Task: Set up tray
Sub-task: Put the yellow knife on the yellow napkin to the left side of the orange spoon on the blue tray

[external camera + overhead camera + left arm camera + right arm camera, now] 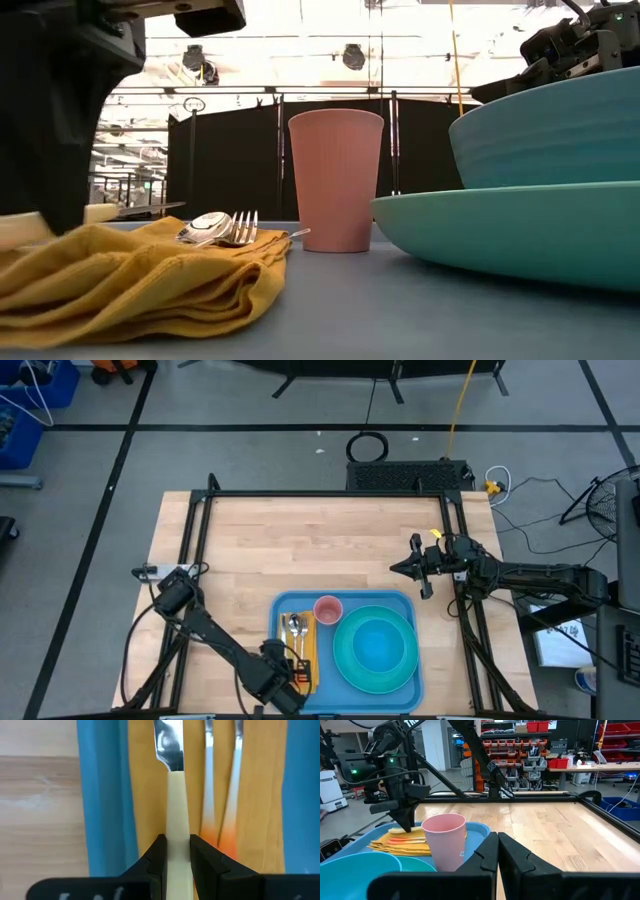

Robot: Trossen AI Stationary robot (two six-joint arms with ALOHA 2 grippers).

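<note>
The blue tray [285,610] sits at the table's near edge. It carries a teal plate [345,660] with a teal bowl [378,645] on it, a pink cup [328,609] and a folded yellow napkin [142,795]. On the napkin lie a fork and a spoon [220,780] with orange handles, and a knife [169,750] with a cream handle. My left gripper [177,852] stands over the napkin's near end, shut on the knife. My right gripper [412,568] is shut and hovers over bare table, beyond the tray's far edge. My left gripper pinches the knife's cream handle [177,825] between its two fingers, back from where the blade starts. The fingers [404,820] come from above, pointing down, and stand across the handle. The knife lies lengthwise along the napkin, its blade toward the table's far edge; whether it rests on the napkin, I cannot tell.
Bare wooden table [300,540] stretches from the tray to the far edge and to both sides. A black metal frame [330,493] borders the table. The cup [445,842] stands upright between the napkin and the plate, close to my right gripper [497,851].
</note>
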